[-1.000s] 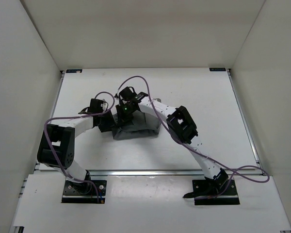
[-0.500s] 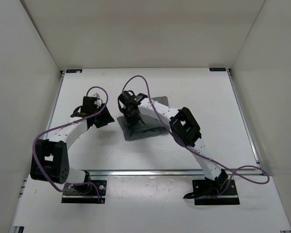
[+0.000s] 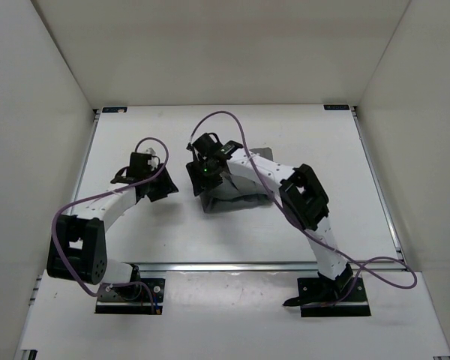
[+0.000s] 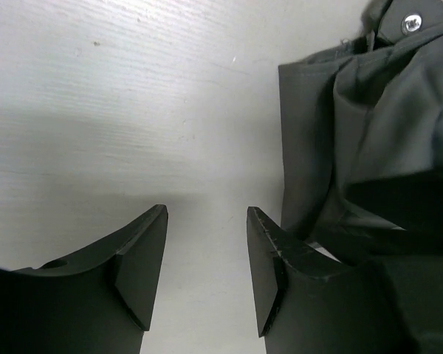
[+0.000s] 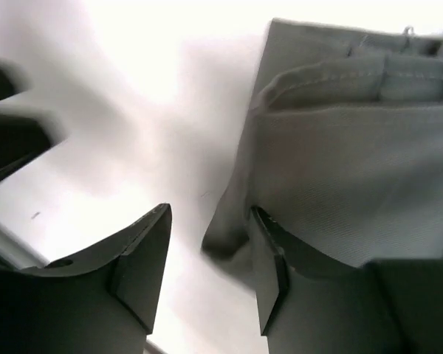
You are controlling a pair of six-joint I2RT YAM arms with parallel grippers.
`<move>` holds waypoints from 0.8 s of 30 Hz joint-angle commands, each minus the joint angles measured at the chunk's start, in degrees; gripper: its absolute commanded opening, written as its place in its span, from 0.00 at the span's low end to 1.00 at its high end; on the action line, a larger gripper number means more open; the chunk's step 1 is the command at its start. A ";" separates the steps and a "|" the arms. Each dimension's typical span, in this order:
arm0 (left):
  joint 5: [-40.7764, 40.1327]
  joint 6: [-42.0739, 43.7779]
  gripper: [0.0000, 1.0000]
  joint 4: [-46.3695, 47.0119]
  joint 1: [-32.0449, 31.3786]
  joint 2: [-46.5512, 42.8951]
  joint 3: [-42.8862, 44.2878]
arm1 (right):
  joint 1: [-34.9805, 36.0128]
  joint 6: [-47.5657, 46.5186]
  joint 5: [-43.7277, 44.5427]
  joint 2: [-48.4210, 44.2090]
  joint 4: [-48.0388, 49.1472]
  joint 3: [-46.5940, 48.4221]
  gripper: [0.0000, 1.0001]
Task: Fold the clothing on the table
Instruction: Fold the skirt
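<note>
The dark grey clothing (image 3: 236,196) lies in a folded bundle near the middle of the white table (image 3: 307,131). My right gripper (image 3: 200,180) hovers over the bundle's left edge. In the right wrist view it (image 5: 210,221) is open, and a corner of the clothing (image 5: 340,162) droops beside the right finger, not pinched. My left gripper (image 3: 162,187) is left of the bundle. In the left wrist view it (image 4: 207,221) is open over bare table, with the clothing (image 4: 354,110) to its right.
White upright walls (image 3: 37,112) enclose the table on three sides. Metal edge rails (image 3: 375,172) run along the table's sides. Purple cables (image 3: 225,120) loop above both arms. The arm bases (image 3: 127,292) sit at the near edge.
My right gripper has opened and let go of the clothing, shifting a little right. The left arm rose a little. The bundle now lies further right.
</note>
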 commanded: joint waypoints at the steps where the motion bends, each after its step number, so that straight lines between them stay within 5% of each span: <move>1: 0.80 -1.45 0.58 1.88 -1.55 -2.03 -1.68 | -0.25 0.13 0.22 -12.83 6.65 -4.45 0.44; 5: 2.38 -4.96 0.58 6.35 -4.98 -0.89 -2.91 | -5.50 2.50 2.52 -26.28 13.78 -20.06 0.46; 9: 2.82 -6.19 0.57 8.30 -7.52 2.01 -1.86 | -14.03 1.01 -1.70 -33.32 12.38 -29.66 0.50; 13: 2.48 -7.77 0.57 10.58 -8.67 4.12 -2.30 | -15.89 0.65 3.03 -39.75 12.55 -39.51 0.47; 24: 1.52 -12.44 0.60 15.25 -11.40 7.99 -3.19 | -14.14 4.61 12.52 -41.43 16.33 -47.35 0.50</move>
